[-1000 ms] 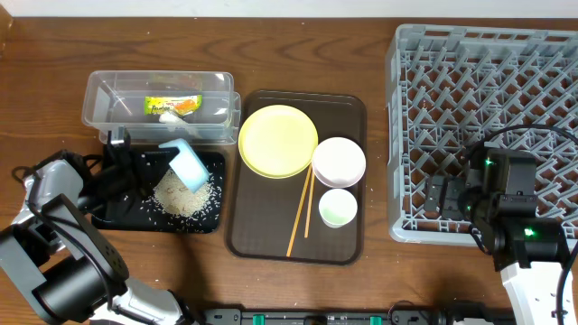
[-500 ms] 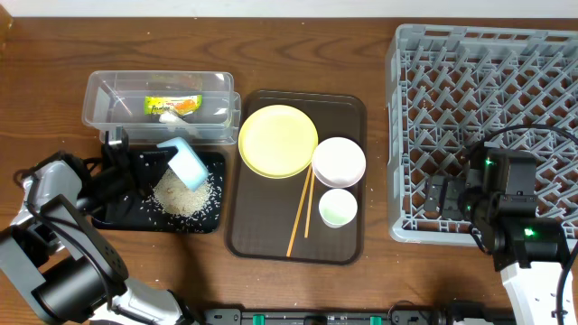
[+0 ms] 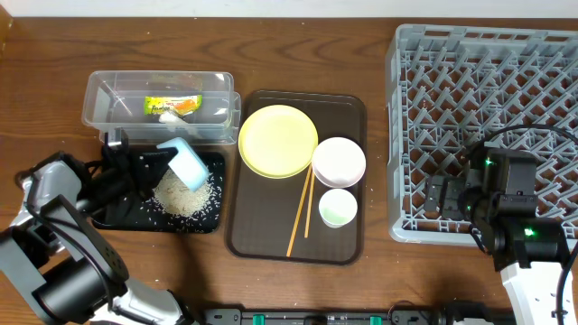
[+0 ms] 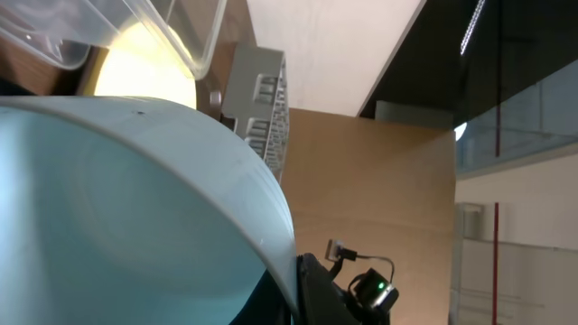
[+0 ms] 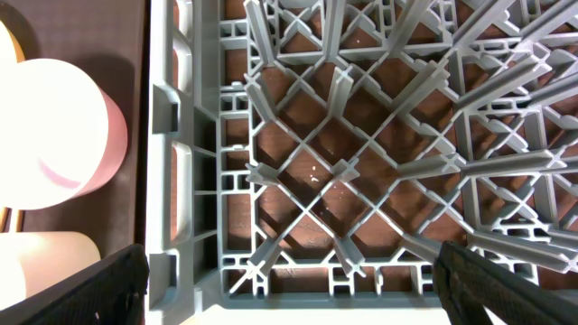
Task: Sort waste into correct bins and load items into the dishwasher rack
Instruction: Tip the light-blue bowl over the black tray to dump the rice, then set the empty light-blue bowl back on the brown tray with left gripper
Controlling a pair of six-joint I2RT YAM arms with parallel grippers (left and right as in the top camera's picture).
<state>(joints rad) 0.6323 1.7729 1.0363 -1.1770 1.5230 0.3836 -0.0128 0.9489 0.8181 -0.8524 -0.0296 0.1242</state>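
Stillness: left claw (image 3: 163, 155) tight on tilted light blue bowl (image 3: 188, 165), right claw (image 3: 443, 196) wide.

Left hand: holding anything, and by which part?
Yes: the left hand grips the light blue bowl by its rim, tipped over the rice in the black tray.

Left gripper (image 3: 155, 159) a touch farther left
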